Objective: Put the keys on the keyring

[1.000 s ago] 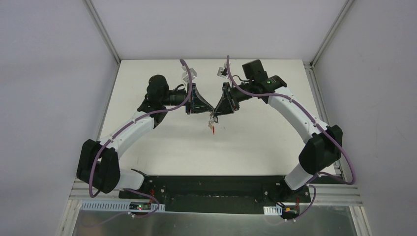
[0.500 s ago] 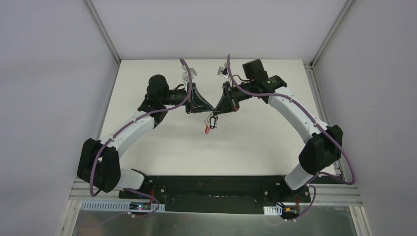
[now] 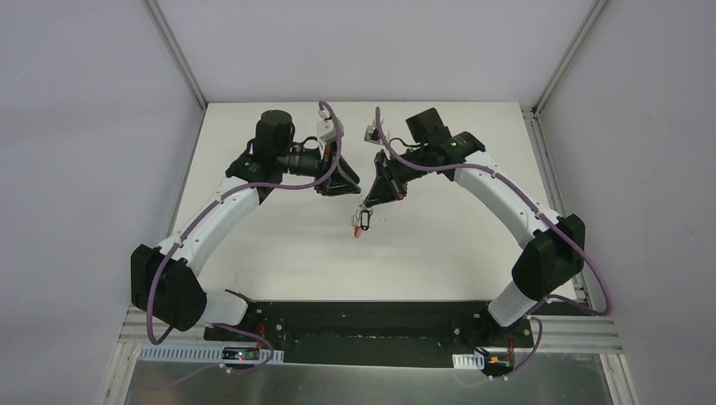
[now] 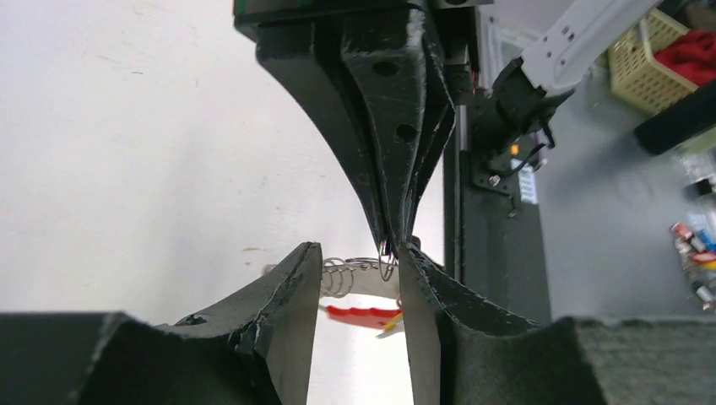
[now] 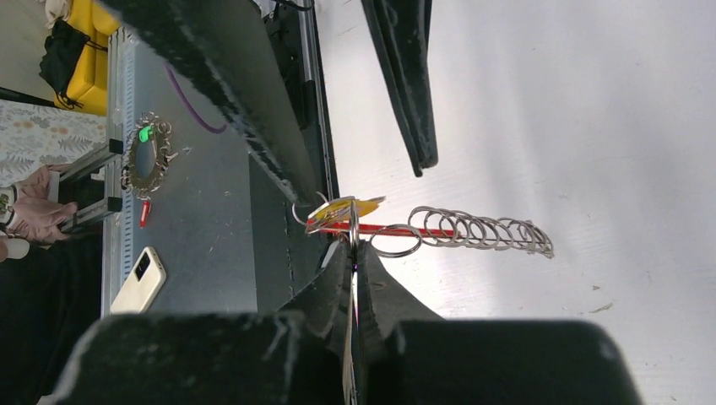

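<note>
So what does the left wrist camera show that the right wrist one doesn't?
Only left wrist: the right gripper seen from outside, shut on one wire loop of the keyring, and a yellow basket in the background. Only right wrist: the row of loops seen in full, and a phone in the background. Both: the keyring's red band, held by the right gripper, with the left gripper open near it.
</note>
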